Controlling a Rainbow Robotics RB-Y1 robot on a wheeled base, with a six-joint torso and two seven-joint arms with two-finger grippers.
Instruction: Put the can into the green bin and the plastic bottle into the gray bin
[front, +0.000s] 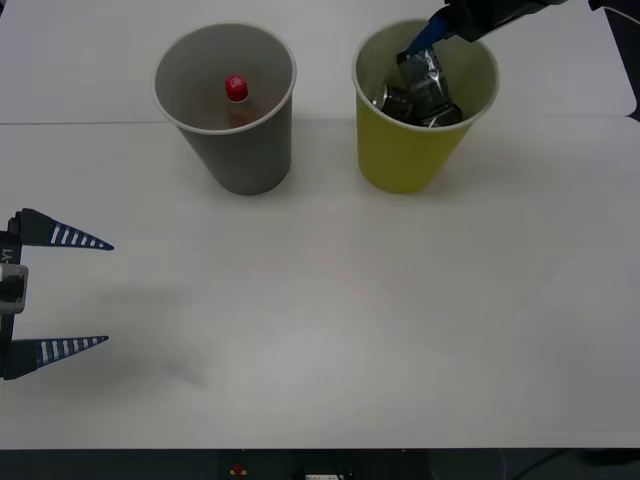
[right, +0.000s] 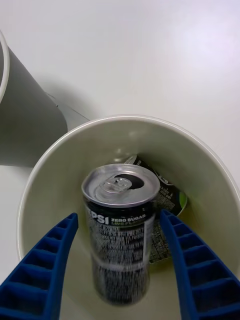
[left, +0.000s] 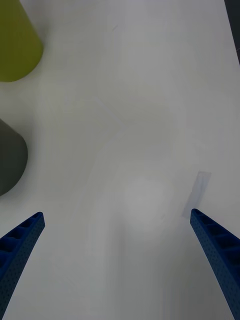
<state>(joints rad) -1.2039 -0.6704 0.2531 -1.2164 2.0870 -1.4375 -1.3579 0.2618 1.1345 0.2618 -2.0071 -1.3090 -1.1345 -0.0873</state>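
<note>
The can (right: 120, 230) is upright inside the green bin (front: 400, 150), between the fingers of my right gripper (right: 118, 215), which is over the bin's mouth (front: 418, 48). The fingers stand slightly apart from the can's sides, open, and the can's lower half is smeared with motion. More cans (front: 395, 100) lie at the bottom of this bin. The plastic bottle (front: 236, 92), with its red cap up, stands inside the gray bin (front: 245, 150). My left gripper (front: 100, 292) is open over the bare table at the left edge, holding nothing.
The two bins stand side by side at the back of the white table (front: 330, 320), gray on the left, green on the right. A seam runs across the table behind them.
</note>
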